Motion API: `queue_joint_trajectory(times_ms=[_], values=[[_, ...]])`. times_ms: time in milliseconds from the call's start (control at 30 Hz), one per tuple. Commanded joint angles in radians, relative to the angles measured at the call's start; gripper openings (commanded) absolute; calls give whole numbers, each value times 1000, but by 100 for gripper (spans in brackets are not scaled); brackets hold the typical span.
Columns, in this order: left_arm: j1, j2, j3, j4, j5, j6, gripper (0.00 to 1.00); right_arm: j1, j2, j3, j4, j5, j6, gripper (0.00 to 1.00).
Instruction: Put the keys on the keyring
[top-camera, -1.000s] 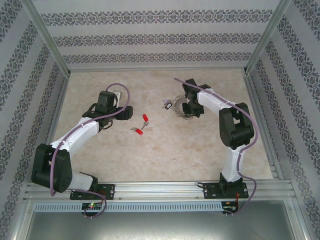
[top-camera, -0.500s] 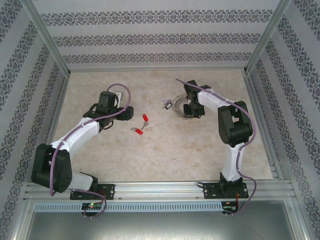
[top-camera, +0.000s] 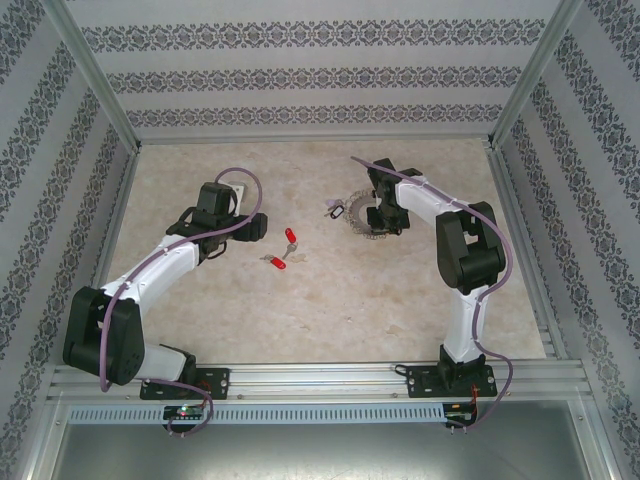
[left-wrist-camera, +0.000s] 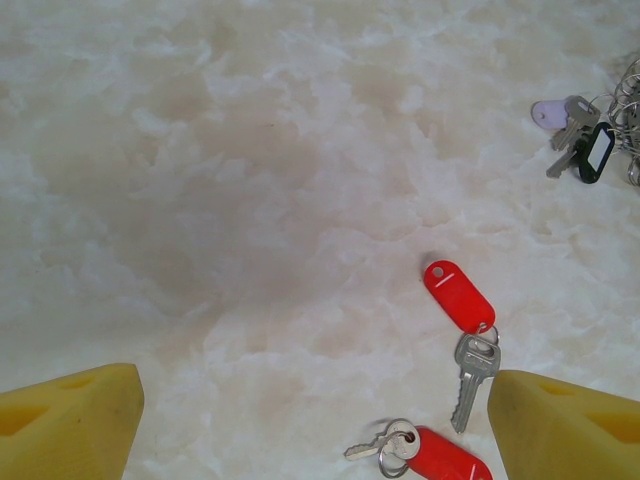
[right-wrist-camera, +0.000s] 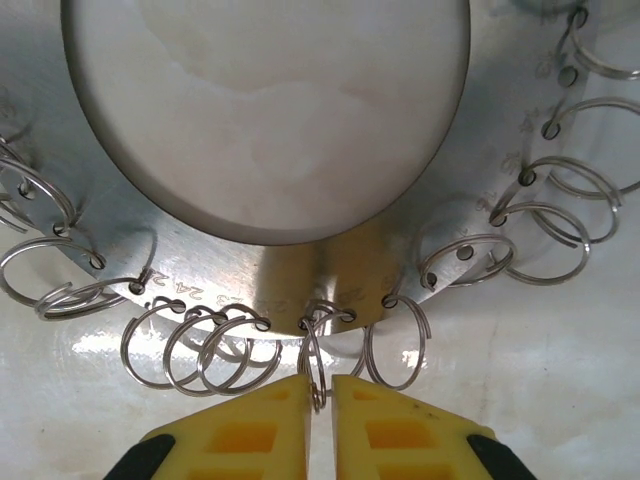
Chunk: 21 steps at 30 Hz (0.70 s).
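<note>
Right fingers (right-wrist-camera: 250, 435) almost shut, closing on one split ring (right-wrist-camera: 316, 372) at the keyring (right-wrist-camera: 250, 265) rim. Keys (left-wrist-camera: 459, 296), two with red tags, lie flat on the worktop (left-wrist-camera: 200, 200) left of the keyring, well apart from it. Left fingers (left-wrist-camera: 70, 420) spread wide, empty, over the keys.
</note>
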Motion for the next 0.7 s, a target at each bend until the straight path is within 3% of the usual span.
queue_joint_trajectory(times_ms=[0,233,367,667], values=[[-19,12,15,9,5,15,89,-4,8,27,-24,13,-16,15],[-21,14,17,8,5,16,89,-2,24,16,-21,9,-17,10],[-24,17,18,7,5,17,89,-2,22,14,-21,12,-17,28],[-28,20,20,5,3,20,89,-2,32,18,-17,4,-17,22]])
